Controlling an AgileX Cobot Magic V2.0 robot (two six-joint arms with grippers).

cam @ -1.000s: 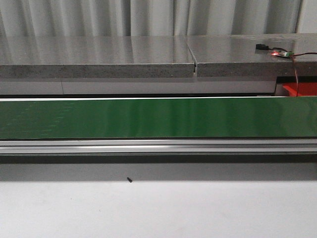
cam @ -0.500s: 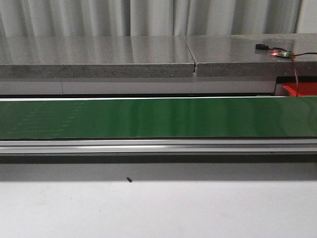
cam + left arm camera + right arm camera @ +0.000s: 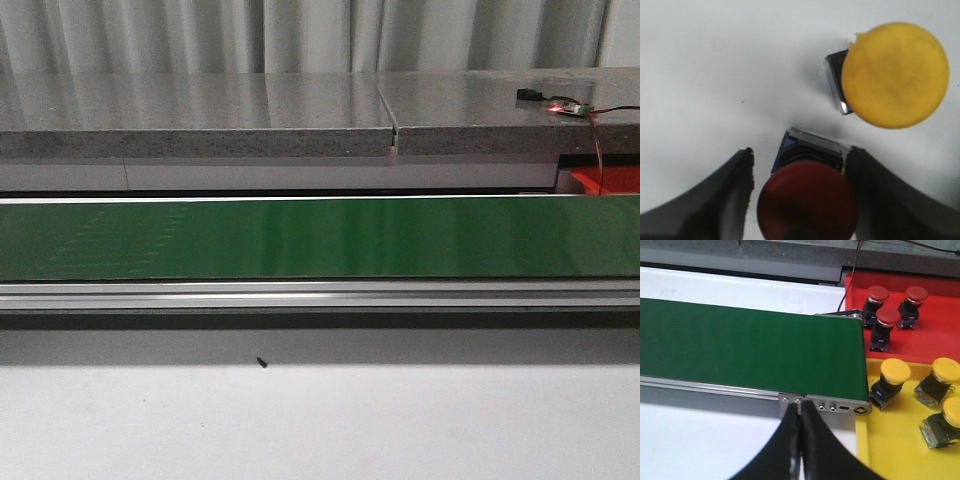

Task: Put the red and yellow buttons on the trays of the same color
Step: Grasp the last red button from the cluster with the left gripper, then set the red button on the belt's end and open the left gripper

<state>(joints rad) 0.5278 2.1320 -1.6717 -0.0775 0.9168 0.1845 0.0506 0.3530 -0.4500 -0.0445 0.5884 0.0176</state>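
Pleated grey curtain [image 3: 300, 35] backs a speckled stone-grey shelf [image 3: 200, 120], split by a narrow seam; a small circuit board [image 3: 565, 106] with a lit red indicator sits at its far right. Below runs a glossy green conveyor belt [image 3: 320, 238], edged by a brushed aluminium rail [image 3: 320, 293], across the white tabletop [image 3: 320, 420], on which a tiny dark speck [image 3: 261, 363] lies.

Left wrist view: the left end effector [image 3: 802, 192] is open, its two dark fingers [image 3: 715, 200] flanking a red button [image 3: 807, 200], a round matte cap on a square metallic base resting on the white surface; whether the fingers touch it cannot be told. A yellow button [image 3: 895, 75] with the same round cap lies just beside it, unobstructed.

Right wrist view: the right end effector [image 3: 800, 440] is closed on nothing, black fingertips pressed together above the belt's near rail. Beyond the belt's right end, a red tray [image 3: 935, 325] holds three red-capped buttons [image 3: 878, 293]; the adjoining yellow tray [image 3: 900, 440], nearer, holds three yellow-capped buttons [image 3: 895, 371], all upright.
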